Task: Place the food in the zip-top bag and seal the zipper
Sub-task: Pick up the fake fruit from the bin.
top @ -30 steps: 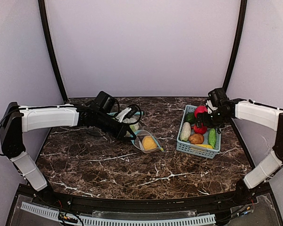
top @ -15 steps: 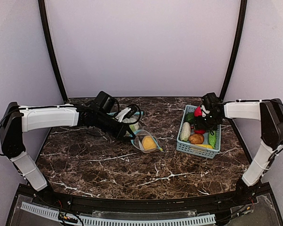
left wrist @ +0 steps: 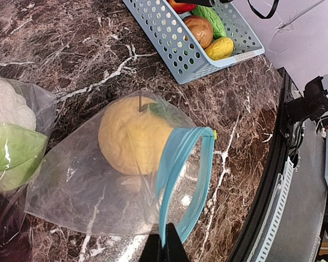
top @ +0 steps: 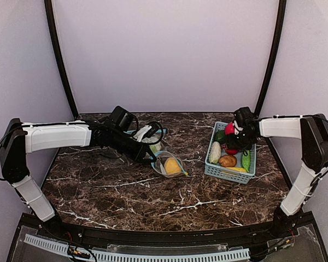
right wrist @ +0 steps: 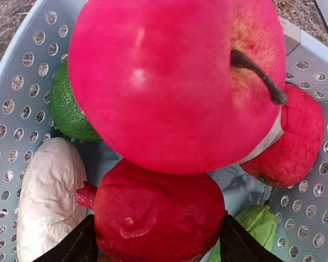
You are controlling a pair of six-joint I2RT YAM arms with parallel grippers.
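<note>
A clear zip-top bag [left wrist: 82, 185] with a blue zipper rim [left wrist: 180, 158] lies open on the marble, an orange-yellow fruit [left wrist: 134, 134] inside it. My left gripper [left wrist: 165, 248] is shut on the near end of that rim, seen from above as the left gripper [top: 153, 158] at the bag [top: 170, 165]. My right gripper [right wrist: 159, 240] is down in the blue basket [right wrist: 22, 82], its fingers [right wrist: 76, 245] against both sides of a dark red pomegranate [right wrist: 158, 213]. A large red apple [right wrist: 169, 82] lies just beyond it.
The basket [top: 229, 173] at the right also holds a green lime [right wrist: 71, 109], a white piece [right wrist: 46, 191], a red fruit [right wrist: 292, 136], a brown potato [left wrist: 199, 30] and a yellow piece [left wrist: 218, 48]. A second bag with cauliflower [left wrist: 8, 106] lies left of the open bag.
The right arm swung left and down into the basket, and its fingers closed in around the pomegranate. The left arm and the bag have not moved.
</note>
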